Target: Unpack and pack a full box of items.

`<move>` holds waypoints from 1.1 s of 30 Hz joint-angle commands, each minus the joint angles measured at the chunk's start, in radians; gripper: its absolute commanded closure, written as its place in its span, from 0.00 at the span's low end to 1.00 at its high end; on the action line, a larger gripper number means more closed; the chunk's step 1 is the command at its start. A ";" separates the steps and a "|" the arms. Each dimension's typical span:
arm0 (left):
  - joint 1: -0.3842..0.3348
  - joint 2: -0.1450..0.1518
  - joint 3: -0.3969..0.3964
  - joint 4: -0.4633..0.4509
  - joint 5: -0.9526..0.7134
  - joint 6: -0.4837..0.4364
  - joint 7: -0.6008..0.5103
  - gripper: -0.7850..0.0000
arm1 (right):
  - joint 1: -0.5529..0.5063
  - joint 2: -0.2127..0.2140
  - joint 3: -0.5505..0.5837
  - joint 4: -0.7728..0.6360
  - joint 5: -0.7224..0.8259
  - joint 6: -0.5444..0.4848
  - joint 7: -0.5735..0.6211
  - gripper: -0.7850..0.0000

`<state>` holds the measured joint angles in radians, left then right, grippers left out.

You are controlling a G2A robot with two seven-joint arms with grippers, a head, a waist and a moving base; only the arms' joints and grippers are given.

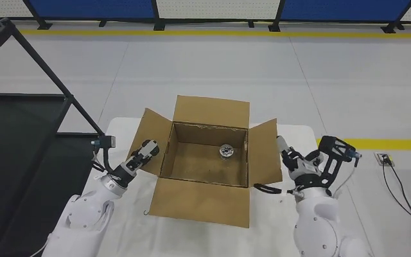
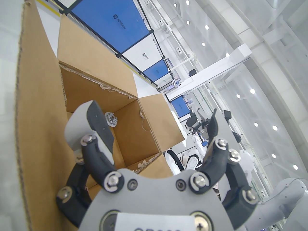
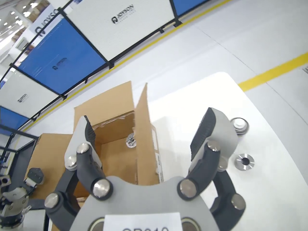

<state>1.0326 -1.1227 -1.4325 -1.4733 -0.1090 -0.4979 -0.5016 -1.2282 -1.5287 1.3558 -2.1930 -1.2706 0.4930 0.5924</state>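
Note:
An open cardboard box (image 1: 199, 202) stands in the middle of the white table, all its flaps spread out. One small round metal part (image 1: 226, 151) lies on its floor near the far right corner; it is also seen in the left wrist view (image 2: 111, 118) and the right wrist view (image 3: 131, 141). My left gripper (image 1: 149, 150) is open beside the box's left flap (image 2: 41, 121), its fingers (image 2: 96, 118) holding nothing. My right gripper (image 1: 282, 149) is open just outside the right flap (image 3: 142, 121), also holding nothing.
Two round metal parts (image 3: 239, 125) (image 3: 244, 161) lie on the table (image 3: 252, 102) to the right of the box, close to my right gripper. A black frame (image 1: 38, 115) stands off the table's left side. A cable (image 1: 395, 183) runs over the floor at right.

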 commanded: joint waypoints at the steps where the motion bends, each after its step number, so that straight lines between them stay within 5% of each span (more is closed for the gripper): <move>1: 0.007 0.001 -0.005 0.000 -0.004 -0.004 0.002 0.00 | 0.029 0.000 -0.055 0.027 -0.007 -0.055 0.039 0.00; 8: 0.020 0.002 -0.015 -0.009 -0.007 -0.008 0.002 0.00 | 0.244 -0.014 -0.209 0.229 -0.034 -0.152 0.224 0.00; 20: 0.054 0.006 -0.041 -0.013 -0.020 -0.027 0.010 0.00 | 0.640 -0.081 -0.377 0.842 -0.059 -0.062 0.390 0.00; 33: 0.066 0.008 -0.051 -0.012 -0.031 -0.034 0.005 0.00 | 0.782 -0.129 -0.394 1.199 0.023 -0.048 0.373 0.00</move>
<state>1.0989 -1.1144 -1.4838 -1.4858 -0.1384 -0.5307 -0.4957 -0.4535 -1.6549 0.9612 -1.0205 -1.2526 0.4430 0.9718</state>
